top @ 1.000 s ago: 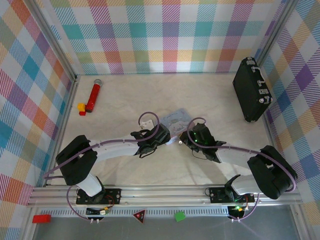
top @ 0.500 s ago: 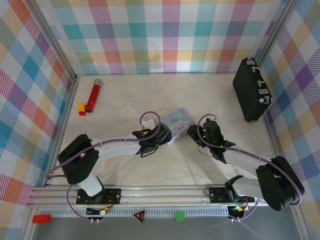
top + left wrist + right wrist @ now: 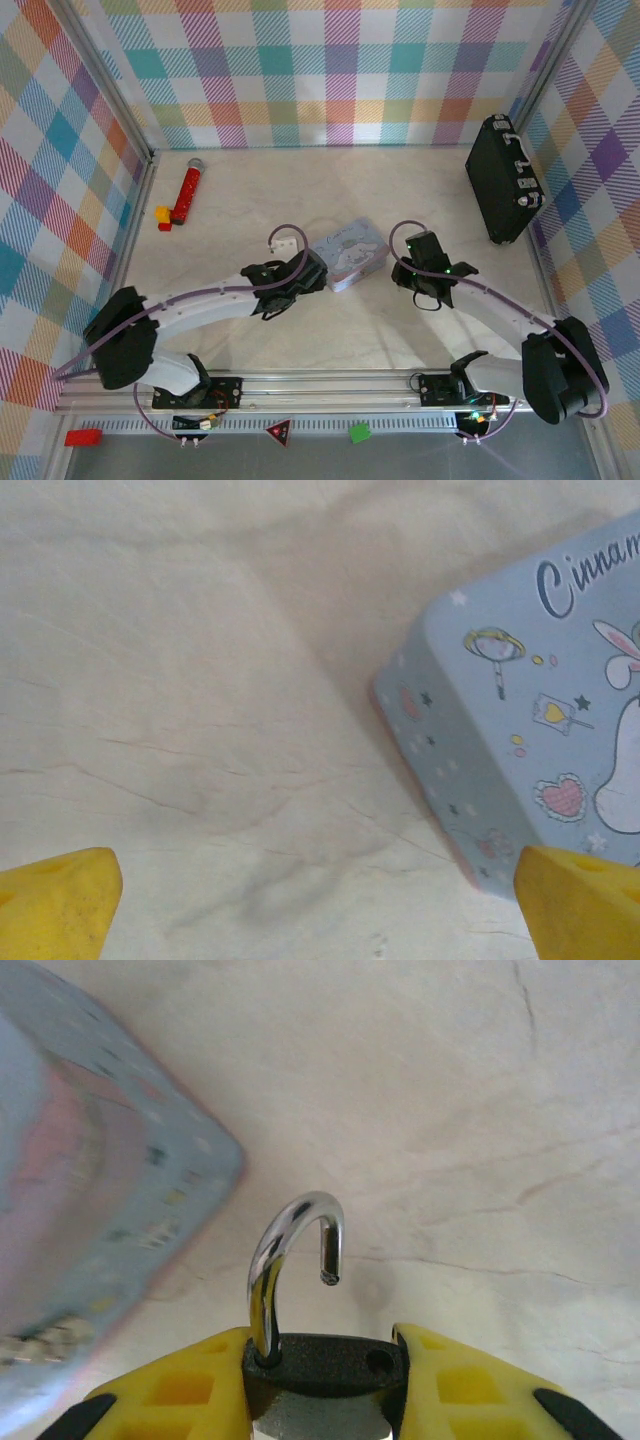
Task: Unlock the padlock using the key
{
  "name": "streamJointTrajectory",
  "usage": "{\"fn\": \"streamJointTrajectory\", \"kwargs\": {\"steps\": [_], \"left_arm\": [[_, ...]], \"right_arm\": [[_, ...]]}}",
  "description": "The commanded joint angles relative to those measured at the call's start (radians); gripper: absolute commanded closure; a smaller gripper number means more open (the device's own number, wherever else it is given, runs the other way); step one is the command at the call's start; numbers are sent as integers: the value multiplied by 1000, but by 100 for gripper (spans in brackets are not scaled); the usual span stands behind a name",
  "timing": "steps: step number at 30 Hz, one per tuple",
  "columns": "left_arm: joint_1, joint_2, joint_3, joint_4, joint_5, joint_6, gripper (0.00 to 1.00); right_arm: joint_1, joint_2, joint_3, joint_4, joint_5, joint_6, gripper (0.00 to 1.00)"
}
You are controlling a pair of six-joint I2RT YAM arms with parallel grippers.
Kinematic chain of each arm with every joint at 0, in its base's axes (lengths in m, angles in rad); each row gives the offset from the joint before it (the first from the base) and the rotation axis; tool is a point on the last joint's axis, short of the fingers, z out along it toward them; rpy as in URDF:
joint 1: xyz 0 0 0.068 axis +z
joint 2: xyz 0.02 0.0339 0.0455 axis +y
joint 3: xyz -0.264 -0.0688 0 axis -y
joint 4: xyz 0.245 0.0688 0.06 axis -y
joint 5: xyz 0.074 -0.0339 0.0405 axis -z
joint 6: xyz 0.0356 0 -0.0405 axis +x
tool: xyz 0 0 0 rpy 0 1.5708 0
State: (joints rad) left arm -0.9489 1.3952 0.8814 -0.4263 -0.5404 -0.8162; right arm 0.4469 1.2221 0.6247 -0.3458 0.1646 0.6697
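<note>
Both arms have drawn apart from their meeting point at the pale blue tin (image 3: 350, 253). The left fingers (image 3: 60, 900) have spread wide and hang empty over the bare worktop (image 3: 200, 680). The right fingers (image 3: 470, 1380) clamp the padlock (image 3: 325, 1365), whose shackle (image 3: 292, 1228) stands sprung free. Judged unlocked; where the key lies cannot be told.

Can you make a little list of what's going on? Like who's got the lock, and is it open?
right gripper: shut on the padlock, holding its dark body
shackle: open, free end out of its hole
left gripper: open, holding nothing, over the table beside the blue tin
blue tin: on the table between the two grippers
black briefcase: far right, by the wall
red toy microphone: far left
</note>
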Motion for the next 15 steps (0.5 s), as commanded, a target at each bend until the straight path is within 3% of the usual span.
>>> {"fn": "streamJointTrajectory", "kwargs": {"steps": [1,8,15], "left_arm": [[23,-82,-50,-74,-125,89,0],[84,-271,-144,-92,-222,136,0],[108,-406,-214,-83,-316,187,0]], "right_arm": [[-11,59,35,-138,16,-95,79],[-10,173,77,-158,-23,-129,72],[-11,175,107,-178,-1,-150,50]]}}
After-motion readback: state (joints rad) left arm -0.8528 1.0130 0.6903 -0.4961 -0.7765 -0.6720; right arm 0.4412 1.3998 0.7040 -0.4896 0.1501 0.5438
